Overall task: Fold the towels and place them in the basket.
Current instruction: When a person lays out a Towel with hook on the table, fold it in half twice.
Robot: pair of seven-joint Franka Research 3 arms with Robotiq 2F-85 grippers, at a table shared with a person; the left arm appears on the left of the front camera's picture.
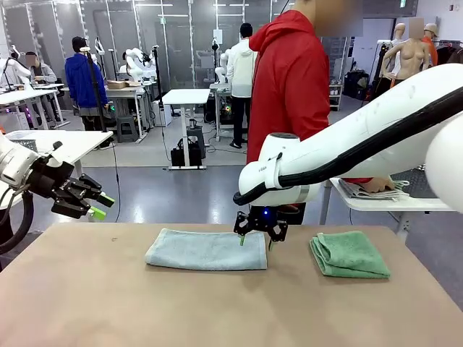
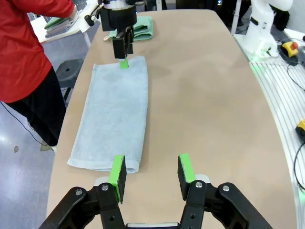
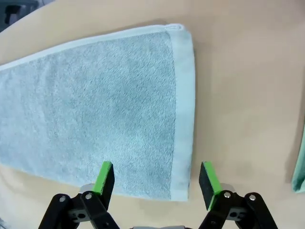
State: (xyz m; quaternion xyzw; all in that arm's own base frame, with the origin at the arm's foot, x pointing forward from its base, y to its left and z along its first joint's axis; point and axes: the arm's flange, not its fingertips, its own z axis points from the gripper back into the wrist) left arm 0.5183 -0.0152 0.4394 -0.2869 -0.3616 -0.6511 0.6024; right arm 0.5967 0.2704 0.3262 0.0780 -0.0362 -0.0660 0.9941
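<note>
While the blue-grey towel (image 1: 207, 250) lies folded long in the middle of the table (image 1: 108, 303), we hold our right gripper (image 1: 256, 240) just above its right end, jaws spread wide and empty. Our left gripper (image 1: 97, 206) hangs off the table's left edge, jaws apart, holding nothing. The green towel (image 1: 349, 254) sits folded to the right.

A tan desk (image 1: 108, 303) fronts a large workshop with a shiny grey floor (image 1: 166, 191), white work tables (image 1: 186, 96), grey panelled walls (image 1: 181, 36) and people standing farther back.
</note>
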